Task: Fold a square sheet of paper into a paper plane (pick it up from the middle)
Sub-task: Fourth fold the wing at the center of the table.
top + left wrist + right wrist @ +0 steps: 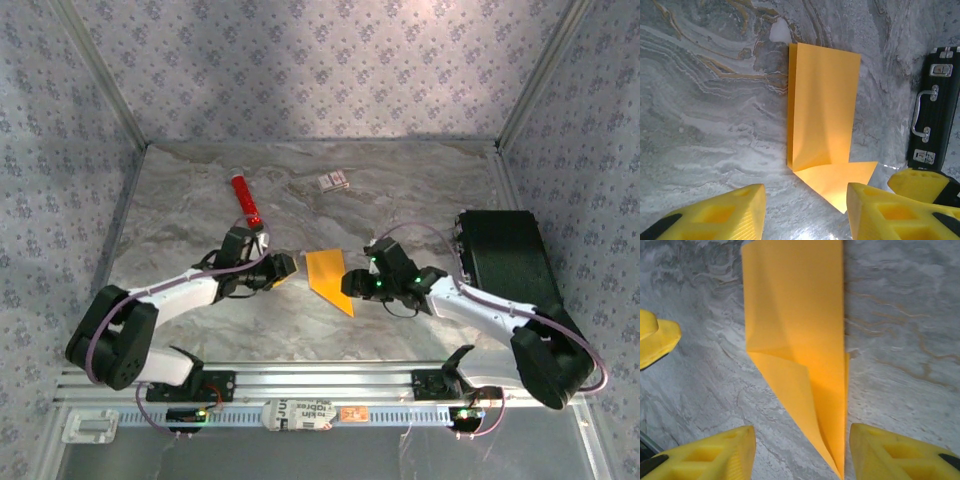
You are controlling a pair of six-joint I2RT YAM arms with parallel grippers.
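Note:
The orange-yellow sheet of paper (328, 278) lies flat on the marble table between my two grippers, folded into a narrow strip that ends in a point toward the near right. My left gripper (285, 268) sits just left of it, open. In the left wrist view the paper (822, 115) lies ahead of the gripper (805, 212), its triangular flap close to the right finger (890, 212). My right gripper (352, 283) sits just right of the paper, open. In the right wrist view the paper (800, 340) runs its point down between the spread fingers (715, 455) of the gripper (802, 457), untouched.
A red tube (246, 202) lies behind the left arm and a small white card (334, 181) further back. A black case (505, 260) with metal latches stands at the right, also seen as the case (935, 110). Patterned walls close in the table.

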